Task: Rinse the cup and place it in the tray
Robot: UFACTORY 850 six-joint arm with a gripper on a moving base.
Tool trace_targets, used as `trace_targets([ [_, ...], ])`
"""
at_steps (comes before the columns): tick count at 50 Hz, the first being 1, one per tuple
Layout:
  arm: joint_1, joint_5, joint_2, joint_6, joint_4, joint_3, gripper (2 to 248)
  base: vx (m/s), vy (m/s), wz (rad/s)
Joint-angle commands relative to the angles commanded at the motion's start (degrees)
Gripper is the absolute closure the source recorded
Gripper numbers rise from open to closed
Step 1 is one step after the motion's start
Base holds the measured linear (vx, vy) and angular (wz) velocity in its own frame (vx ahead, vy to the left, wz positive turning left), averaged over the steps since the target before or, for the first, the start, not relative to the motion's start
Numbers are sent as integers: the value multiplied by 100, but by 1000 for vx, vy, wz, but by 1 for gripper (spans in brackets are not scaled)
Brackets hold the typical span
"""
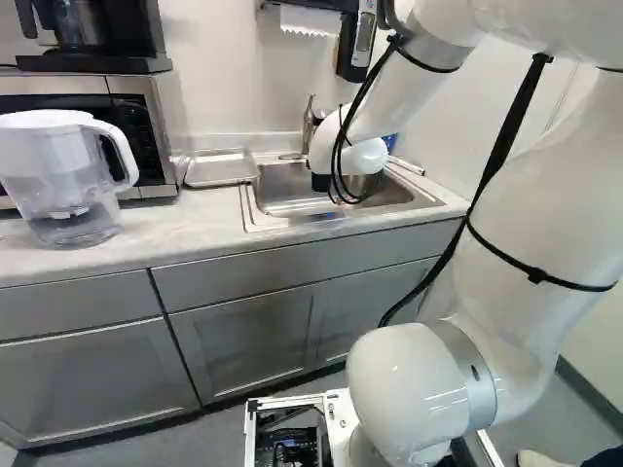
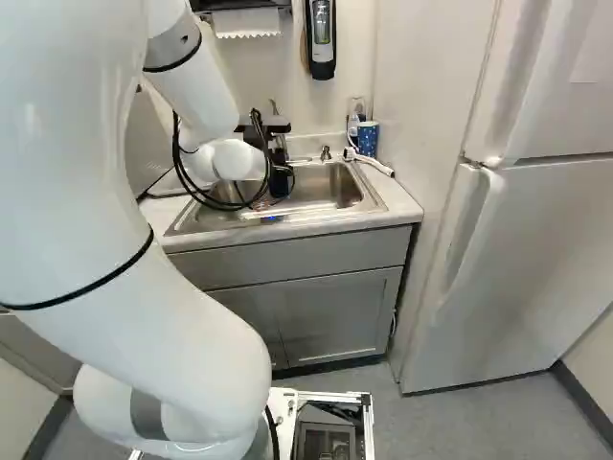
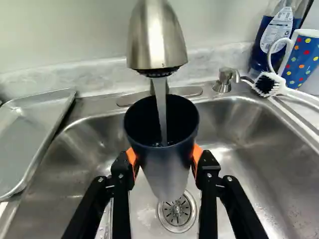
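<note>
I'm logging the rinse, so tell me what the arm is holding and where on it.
The dark cup, held around its sides, below the open rim, with the jaws closed on it from two opposite sides.

Base views forward-down from behind the arm [image 1: 545,219], sink [image 1: 282,188] in both — wrist view close above it
</note>
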Motion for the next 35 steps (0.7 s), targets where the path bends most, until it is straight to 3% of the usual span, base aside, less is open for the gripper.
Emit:
trace_targets([
  [35, 0, 0, 0, 0, 0, 0, 126, 0, 0, 0],
])
